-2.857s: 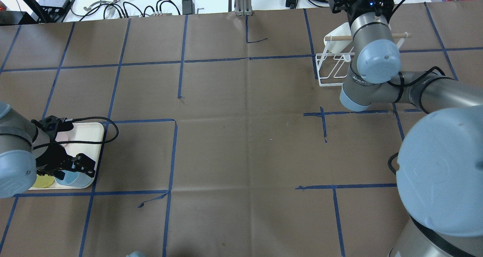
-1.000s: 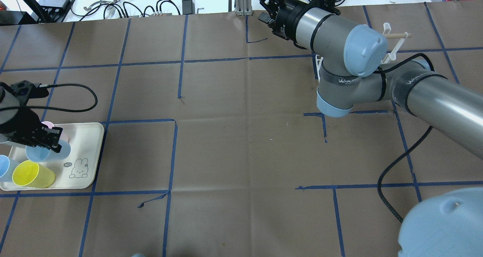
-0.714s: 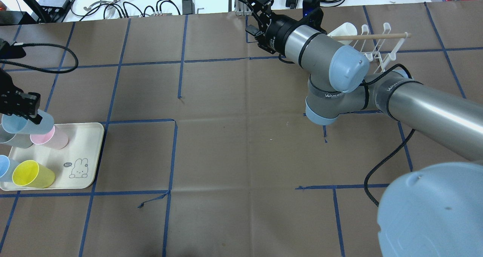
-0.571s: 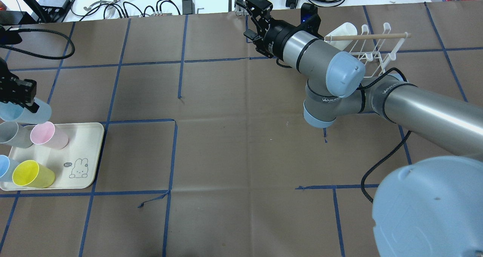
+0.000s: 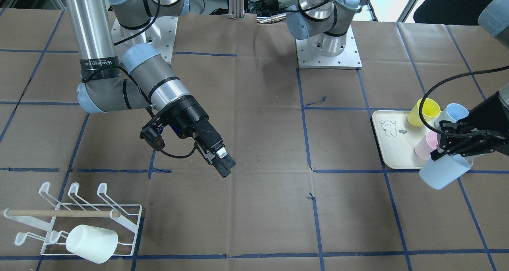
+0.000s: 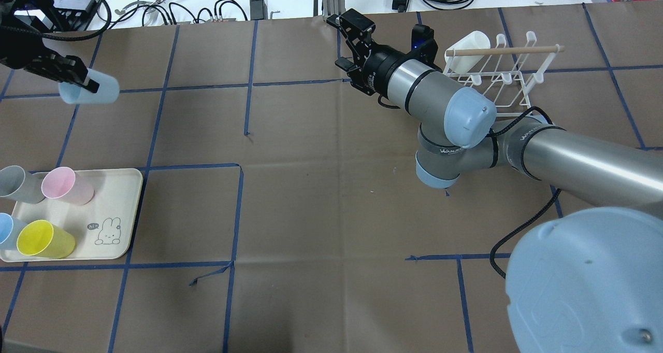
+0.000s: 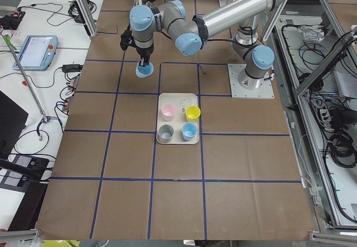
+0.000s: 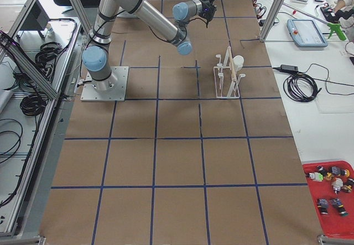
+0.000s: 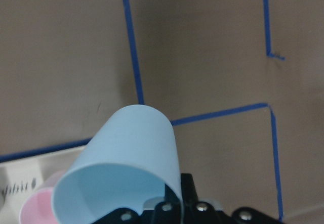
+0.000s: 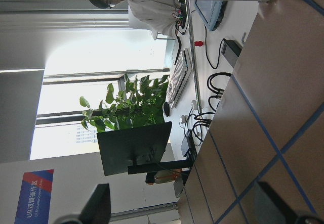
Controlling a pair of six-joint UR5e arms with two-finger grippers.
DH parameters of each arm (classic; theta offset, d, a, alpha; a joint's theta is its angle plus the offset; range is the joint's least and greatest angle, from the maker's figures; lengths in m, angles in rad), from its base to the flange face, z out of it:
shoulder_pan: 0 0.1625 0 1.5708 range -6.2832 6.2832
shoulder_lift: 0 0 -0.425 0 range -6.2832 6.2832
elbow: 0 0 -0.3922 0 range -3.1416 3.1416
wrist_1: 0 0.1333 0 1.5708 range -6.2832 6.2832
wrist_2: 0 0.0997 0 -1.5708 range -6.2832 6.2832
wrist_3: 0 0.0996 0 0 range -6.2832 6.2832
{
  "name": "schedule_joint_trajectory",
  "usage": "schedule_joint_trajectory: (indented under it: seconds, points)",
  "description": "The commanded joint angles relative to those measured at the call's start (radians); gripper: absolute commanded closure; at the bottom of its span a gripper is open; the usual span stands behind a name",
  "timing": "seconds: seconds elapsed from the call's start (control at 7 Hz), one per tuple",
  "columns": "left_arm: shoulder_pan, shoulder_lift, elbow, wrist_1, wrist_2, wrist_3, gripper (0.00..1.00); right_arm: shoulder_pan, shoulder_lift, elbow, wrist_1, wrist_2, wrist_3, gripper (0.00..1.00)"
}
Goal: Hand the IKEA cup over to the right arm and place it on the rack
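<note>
My left gripper [image 6: 76,79] is shut on the rim of a light blue IKEA cup [image 6: 96,92] and holds it tilted in the air, beyond the tray, at the table's far left. The cup also shows in the front view [image 5: 443,174] and shows large in the left wrist view [image 9: 126,163]. My right gripper [image 6: 347,44] is open and empty, raised over the far middle of the table and pointing left. In the right wrist view its fingertips [image 10: 98,201] stand apart with nothing between. The white wire rack [image 6: 497,75] with its wooden dowel stands to its right.
A white cup [image 6: 469,43] hangs on the rack's left end. The cream tray [image 6: 116,208] at the near left holds a grey cup [image 6: 13,183], a pink cup [image 6: 65,184], a yellow cup [image 6: 44,239] and another blue one [image 6: 6,228]. Cables lie beyond the table's far edge.
My left gripper has lifted the blue cup off the tray and carried it away toward the far side. My right arm has swung from the rack leftward to the table's middle.
</note>
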Motion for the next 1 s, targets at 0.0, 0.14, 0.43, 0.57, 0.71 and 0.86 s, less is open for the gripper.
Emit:
schedule_joint_trajectory:
  seconds: [0.0,0.14,0.43,0.57,0.71,0.86]
  points:
    - [0.003,-0.043,-0.043,0.150,-0.268,0.169,1.00,0.002,-0.009,0.033,-0.002,0.011,0.003,0.00]
    - [0.004,-0.070,-0.078,0.237,-0.346,0.186,1.00,0.006,-0.005,0.032,-0.036,0.011,0.003,0.00]
    - [0.008,-0.132,-0.166,0.464,-0.585,0.225,1.00,0.012,-0.001,0.033,-0.094,0.013,0.006,0.00]
    - [0.009,-0.156,-0.209,0.579,-0.664,0.236,1.00,0.014,-0.001,0.033,-0.123,0.013,0.011,0.00]
    - [0.006,-0.184,-0.246,0.701,-0.744,0.239,1.00,0.014,-0.001,0.033,-0.130,0.013,0.023,0.00]
    - [0.001,-0.213,-0.273,0.822,-0.805,0.245,1.00,0.015,0.002,0.033,-0.130,0.010,0.032,0.00]
